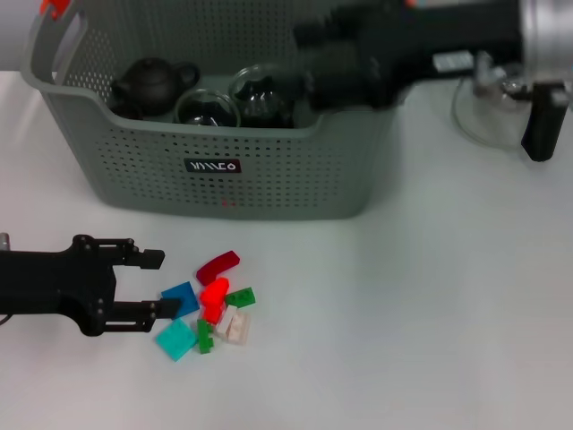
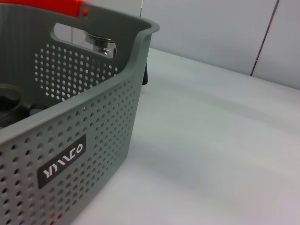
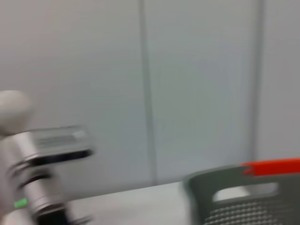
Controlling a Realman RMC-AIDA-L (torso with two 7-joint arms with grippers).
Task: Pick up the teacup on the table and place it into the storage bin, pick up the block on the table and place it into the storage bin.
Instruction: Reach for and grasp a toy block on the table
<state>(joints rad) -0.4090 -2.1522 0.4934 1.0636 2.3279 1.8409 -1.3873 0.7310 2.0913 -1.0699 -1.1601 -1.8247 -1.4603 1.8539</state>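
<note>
Over the table [image 1: 430, 296], the left gripper [image 1: 154, 284] hangs low with its fingers spread wide, holding nothing; the lower fingertip [image 1: 170, 308] is above a blue block [image 1: 182, 297] at the edge of a small pile of blocks [image 1: 211, 305]. Behind the pile stands the bin [image 1: 224, 152], holding a dark teapot [image 1: 150, 86] and two glass cups [image 1: 208, 107]. Over the bin's right rim hangs the right gripper [image 1: 309, 54], blurred; it is open.
</note>
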